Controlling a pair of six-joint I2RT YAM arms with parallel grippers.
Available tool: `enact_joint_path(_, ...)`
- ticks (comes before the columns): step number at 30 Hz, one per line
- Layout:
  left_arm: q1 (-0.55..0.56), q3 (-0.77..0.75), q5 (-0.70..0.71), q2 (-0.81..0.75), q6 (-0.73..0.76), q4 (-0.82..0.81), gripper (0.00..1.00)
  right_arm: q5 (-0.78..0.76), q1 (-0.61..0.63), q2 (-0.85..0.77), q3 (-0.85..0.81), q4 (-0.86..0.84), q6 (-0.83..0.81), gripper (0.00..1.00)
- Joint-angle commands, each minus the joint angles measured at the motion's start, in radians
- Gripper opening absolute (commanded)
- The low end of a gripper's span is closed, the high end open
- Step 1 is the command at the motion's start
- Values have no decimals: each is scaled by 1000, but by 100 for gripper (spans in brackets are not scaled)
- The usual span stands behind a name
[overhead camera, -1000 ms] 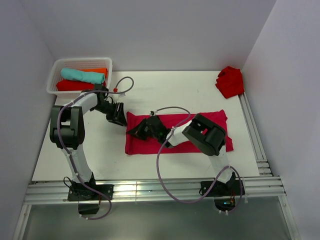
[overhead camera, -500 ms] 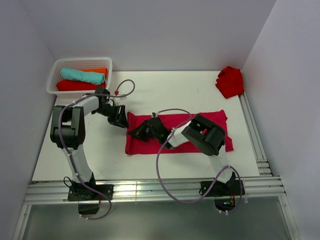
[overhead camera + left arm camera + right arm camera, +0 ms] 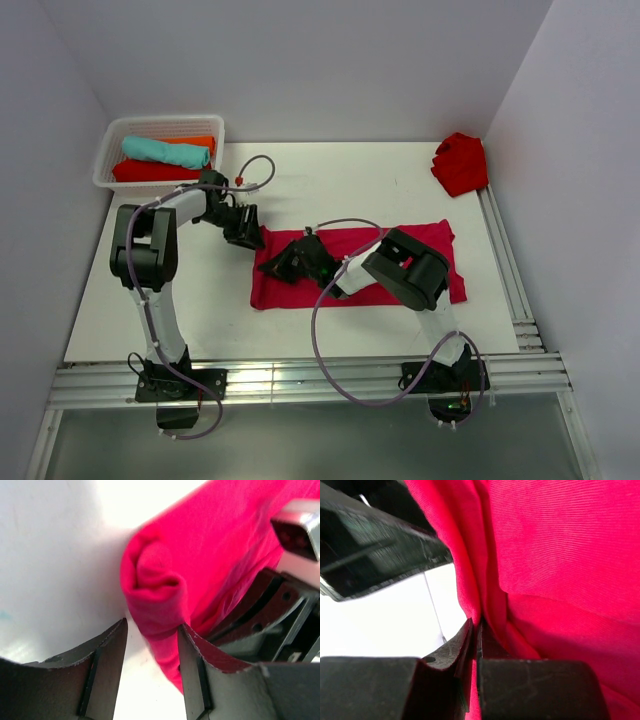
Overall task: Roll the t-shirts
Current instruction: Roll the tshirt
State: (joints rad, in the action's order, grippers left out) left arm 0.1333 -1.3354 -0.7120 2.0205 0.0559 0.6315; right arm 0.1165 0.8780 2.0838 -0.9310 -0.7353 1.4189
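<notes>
A pinkish-crimson t-shirt (image 3: 400, 245) lies folded into a long strip across the table's middle. Its left end is bunched into a small fold (image 3: 155, 580). My left gripper (image 3: 252, 237) is open at the strip's top-left corner, with the cloth edge (image 3: 167, 645) between its fingers. My right gripper (image 3: 275, 265) is shut on the left edge of the crimson t-shirt (image 3: 555, 570), just beside the left gripper. A scarlet t-shirt (image 3: 461, 162) lies crumpled at the far right. Rolled teal (image 3: 165, 150), orange (image 3: 195, 142) and scarlet (image 3: 150, 171) t-shirts lie in the basket.
A white plastic basket (image 3: 112, 138) stands at the table's far-left corner. A metal rail (image 3: 505, 265) runs along the right edge and another along the front. Cables loop over the table by both arms.
My left gripper has moved right and slightly back, from beside the strip's left end onto its top-left corner. The right gripper has barely moved and keeps its hold.
</notes>
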Motion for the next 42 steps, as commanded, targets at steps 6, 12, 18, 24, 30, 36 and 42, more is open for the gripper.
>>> enact_joint_path(6, 37, -47, 100, 60, -45, -73, 44, -35, -7, -4, -26, 79, -49, 0)
enact_joint_path(12, 58, -62, 192, 73, -48, -69, 12, -64, -5, -30, -48, 163, -92, 3)
enact_joint_path(18, 84, -59, 278, 66, -82, -70, 0, -109, 4, -73, -83, 266, -144, 27)
enact_joint_path(24, 103, -45, 339, 58, -76, -78, 0, -208, 30, -149, -138, 441, -205, 44)
enact_joint_path(30, 106, -47, 355, 64, -73, -78, 0, -265, 59, -197, -187, 611, -232, 46)
enact_joint_path(36, 108, -42, 356, 63, -70, -82, 0, -279, 111, -238, -174, 631, -233, 48)
enact_joint_path(42, 108, -41, 358, 64, -67, -82, 0, -273, 153, -257, -138, 590, -218, 52)
